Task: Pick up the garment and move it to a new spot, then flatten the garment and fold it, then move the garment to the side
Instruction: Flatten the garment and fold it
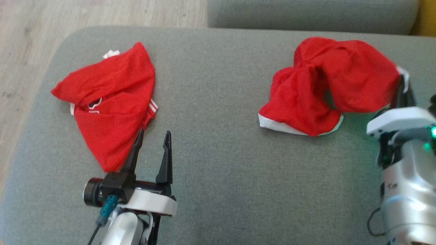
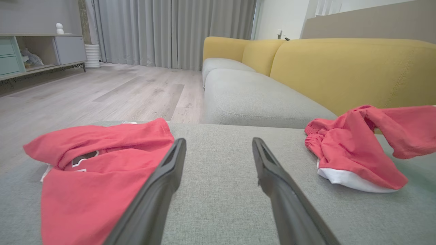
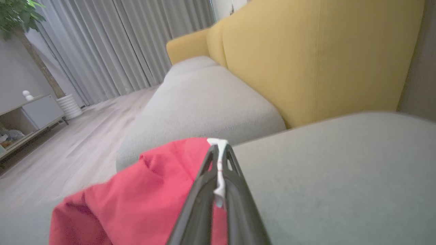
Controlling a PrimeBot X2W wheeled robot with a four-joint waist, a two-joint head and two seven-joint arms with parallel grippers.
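A crumpled red garment with a white hem lies on the right side of the grey cushion. My right gripper is shut on its white-trimmed right edge, and that edge hangs lifted off the cushion. In the right wrist view the white trim sits pinched between the closed fingers of the right gripper, with the red cloth trailing to the left. My left gripper stands open with nothing in it. Its left finger lies over the lower edge of a second red garment with white stripes. The left wrist view shows the open left gripper between the second garment and the held one.
Beyond the cushion runs a sofa with a grey seat and a yellow back. Wooden floor lies past the cushion's left edge. Bare grey fabric lies between the two garments.
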